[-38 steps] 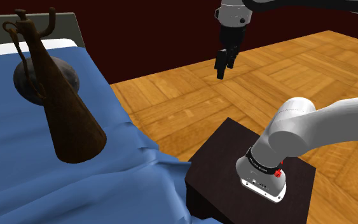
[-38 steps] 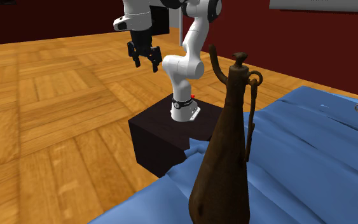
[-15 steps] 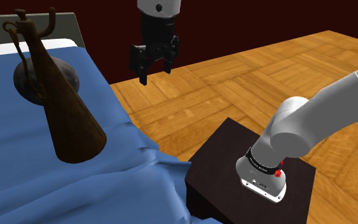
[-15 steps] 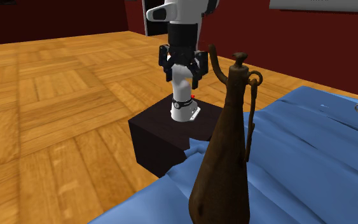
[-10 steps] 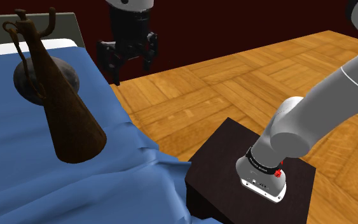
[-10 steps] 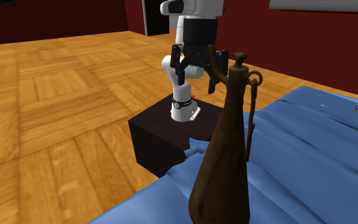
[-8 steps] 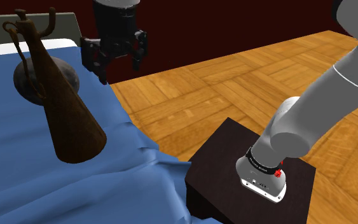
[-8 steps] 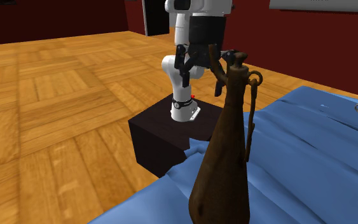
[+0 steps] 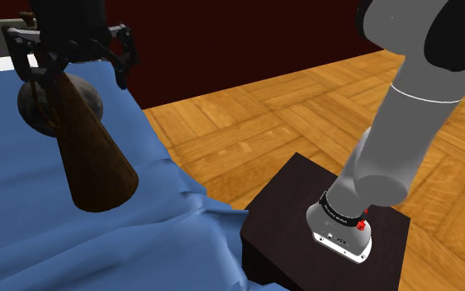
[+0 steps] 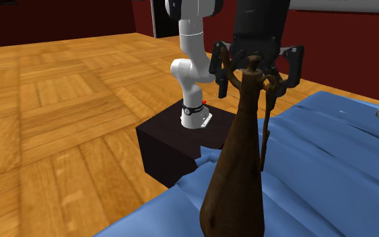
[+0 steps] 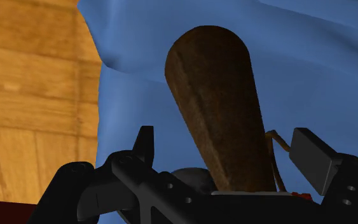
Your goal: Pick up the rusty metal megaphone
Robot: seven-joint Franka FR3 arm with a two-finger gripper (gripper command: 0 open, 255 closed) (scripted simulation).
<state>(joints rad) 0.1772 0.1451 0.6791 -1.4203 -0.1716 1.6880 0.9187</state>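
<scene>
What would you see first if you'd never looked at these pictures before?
A tall, rusty brown megaphone stands wide end down on a blue bed cover. Right over it hangs the black pincer, open, with one finger on each side of the megaphone's narrow top. The big white arm rises from a dark box on the wooden floor.

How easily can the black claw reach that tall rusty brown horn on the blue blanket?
Probably yes: the open black two-finger gripper straddles the narrow top of the rusty brown cone-shaped megaphone, nothing between them.
</scene>
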